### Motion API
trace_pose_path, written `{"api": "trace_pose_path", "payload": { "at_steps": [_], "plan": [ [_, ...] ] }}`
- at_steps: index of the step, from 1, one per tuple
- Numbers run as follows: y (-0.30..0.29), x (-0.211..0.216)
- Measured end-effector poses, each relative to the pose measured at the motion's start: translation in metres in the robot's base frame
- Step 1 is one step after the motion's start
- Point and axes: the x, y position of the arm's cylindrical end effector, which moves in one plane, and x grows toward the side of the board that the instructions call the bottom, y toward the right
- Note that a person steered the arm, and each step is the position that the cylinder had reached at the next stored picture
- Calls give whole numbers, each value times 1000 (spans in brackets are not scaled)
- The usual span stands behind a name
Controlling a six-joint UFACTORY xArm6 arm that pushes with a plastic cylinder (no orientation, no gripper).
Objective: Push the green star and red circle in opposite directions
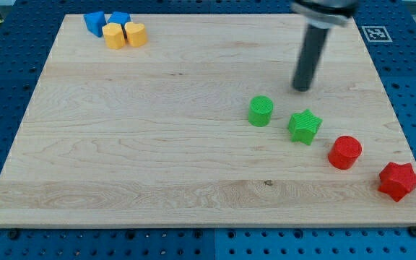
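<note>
The green star (305, 126) lies right of the board's middle. The red circle (345, 152) lies just to its lower right, a small gap apart. My tip (303, 89) stands on the board above the green star, about a block's width from it, toward the view's top. The dark rod rises from the tip to the view's top edge.
A green circle (261, 111) sits left of the green star. A red star (399, 180) lies near the board's lower right corner. Two blue blocks (94, 22) (119, 18) and two yellow blocks (113, 35) (136, 33) cluster at the top left corner.
</note>
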Motion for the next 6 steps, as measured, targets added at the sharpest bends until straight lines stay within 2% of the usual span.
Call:
{"api": "trace_pose_path", "payload": {
  "at_steps": [1,4,6],
  "plan": [
    [41,25],
    [-20,92],
    [-26,128]
  ]
}}
